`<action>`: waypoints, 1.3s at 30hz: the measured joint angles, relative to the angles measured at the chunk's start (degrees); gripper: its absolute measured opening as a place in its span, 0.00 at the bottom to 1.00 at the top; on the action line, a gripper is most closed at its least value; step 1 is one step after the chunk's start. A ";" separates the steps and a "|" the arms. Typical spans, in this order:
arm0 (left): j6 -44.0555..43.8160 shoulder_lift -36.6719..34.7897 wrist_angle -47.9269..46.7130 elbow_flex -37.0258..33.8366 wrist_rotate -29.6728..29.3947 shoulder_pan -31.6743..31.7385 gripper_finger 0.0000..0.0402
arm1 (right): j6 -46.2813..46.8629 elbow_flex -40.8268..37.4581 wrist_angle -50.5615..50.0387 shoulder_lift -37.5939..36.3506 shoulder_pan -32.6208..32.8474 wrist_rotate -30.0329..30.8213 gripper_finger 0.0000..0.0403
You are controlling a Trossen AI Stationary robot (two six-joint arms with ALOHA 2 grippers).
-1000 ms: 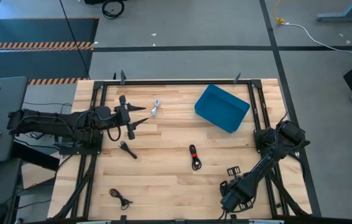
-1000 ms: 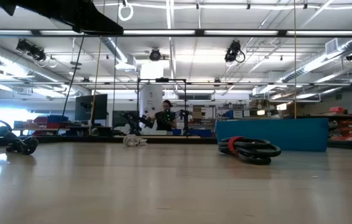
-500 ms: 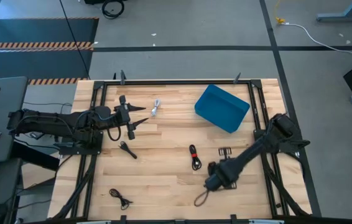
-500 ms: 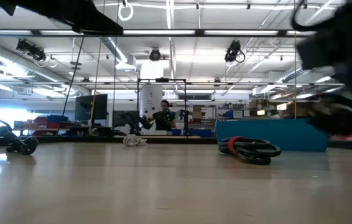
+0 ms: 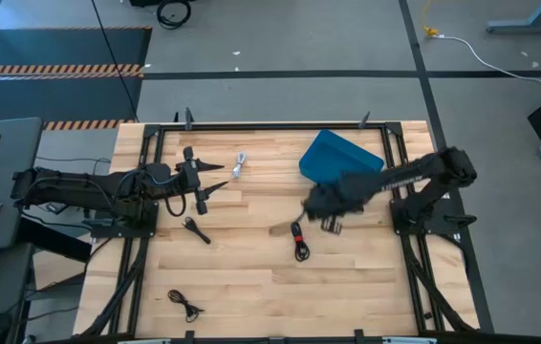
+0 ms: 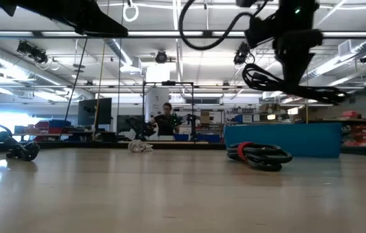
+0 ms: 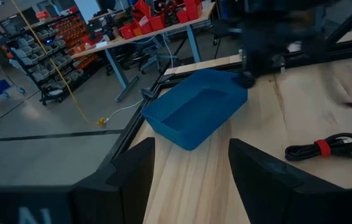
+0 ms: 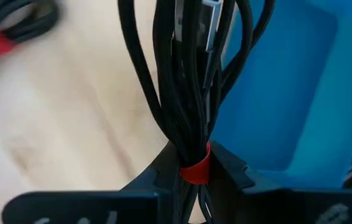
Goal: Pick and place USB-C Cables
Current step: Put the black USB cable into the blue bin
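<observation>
My right gripper (image 5: pixel 320 206) hangs over the table beside the near left side of the blue bin (image 5: pixel 344 164), shut on a black USB-C cable bundle with a red tie (image 8: pixel 188 81). In the low view the bundle (image 6: pixel 286 83) is well above the table. Another black bundle with a red tie (image 5: pixel 298 241) lies flat on the wood near the middle. A white bundle (image 5: pixel 240 164) lies at the far left. Two more black bundles (image 5: pixel 195 230) (image 5: pixel 186 304) lie on the left side. My left gripper (image 5: pixel 204 182) waits open and empty above the far left. My right gripper pinches the black bundle between its two fingers at the red tie (image 8: pixel 194 169), where the strands are gathered. The loops (image 8: pixel 182 68) fan out beyond the fingertips. The bundle is lifted clear of the table.
The blue bin (image 7: pixel 194 115) stands at the far right of the wooden table, and I see nothing inside it. Black frame rails (image 5: pixel 270 124) run along the table's edges. Bare wood (image 5: pixel 366 287) lies at the near right.
My right gripper has swung from the table's near right corner toward the left and then toward the far edge. It carries the black bundle, which hung below it mid-way, and is now beside the blue bin. My left arm has kept still.
</observation>
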 joint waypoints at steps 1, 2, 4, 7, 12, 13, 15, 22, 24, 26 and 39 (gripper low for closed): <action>0.00 0.00 -0.04 0.00 0.00 0.00 0.53 | -1.03 0.00 -0.05 -0.26 -2.03 -0.05 0.14; 0.00 0.00 -0.06 0.00 0.00 0.00 0.53 | -2.13 0.00 -0.08 -0.45 -4.04 -0.07 0.14; 0.00 0.00 -0.10 0.00 0.02 0.02 0.53 | -4.30 0.00 -0.04 -0.63 -7.82 -0.24 0.14; 0.00 0.00 -0.24 0.00 0.02 0.00 0.53 | -6.32 0.00 0.05 -0.63 -13.20 -1.49 0.14; 0.02 0.00 -0.28 0.00 0.00 0.01 0.53 | -8.06 0.00 0.90 0.62 -20.81 -4.42 0.14; 0.02 0.00 -0.28 0.00 0.01 0.02 0.53 | -8.26 -0.08 1.51 0.94 -21.97 -5.19 0.14; 0.02 0.00 -0.33 0.00 0.02 0.00 0.53 | -8.95 -0.80 3.93 1.37 -23.91 -6.86 0.14; 0.06 0.00 -0.67 0.00 0.00 0.02 0.53 | -10.98 -2.69 7.52 1.32 -27.53 -9.25 0.14; 0.09 0.00 -0.81 0.00 0.00 0.00 0.53 | -10.99 -2.95 7.76 1.36 -28.06 -9.23 0.14; 0.09 0.00 -0.81 0.00 0.00 0.02 0.53 | -10.99 -3.39 7.59 1.34 -28.36 -9.27 0.14; 0.09 0.00 -0.78 0.00 0.01 0.00 0.53 | -10.58 -6.14 9.13 1.34 -28.49 -9.23 0.39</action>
